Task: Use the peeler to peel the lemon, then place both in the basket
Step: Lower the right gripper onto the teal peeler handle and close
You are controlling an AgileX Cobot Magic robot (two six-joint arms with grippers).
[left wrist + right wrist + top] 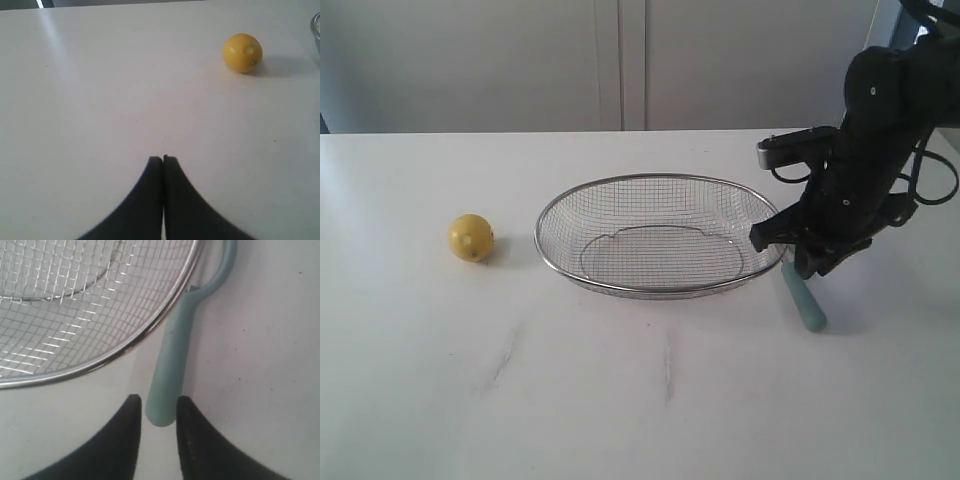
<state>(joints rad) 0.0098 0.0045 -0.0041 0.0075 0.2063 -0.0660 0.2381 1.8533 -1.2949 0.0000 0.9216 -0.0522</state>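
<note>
The yellow lemon [470, 238] sits alone on the white table, left of the basket [650, 178]; the left wrist view shows the lemon [242, 52] well ahead of my left gripper [163, 159], which is shut and empty. The teal-handled peeler [805, 300] lies on the table against the basket's right side. My right gripper [798, 262] hangs low over it. In the right wrist view the gripper [157, 400] is open, its fingertips either side of the end of the peeler handle [172, 360] with small gaps. The blade head is partly tucked behind the basket rim [100, 362].
The wire basket holds nothing. Its edge just shows in the left wrist view [316, 30]. White cupboard doors [620, 60] stand behind the table. Faint scuff marks [668, 365] cross the near tabletop.
</note>
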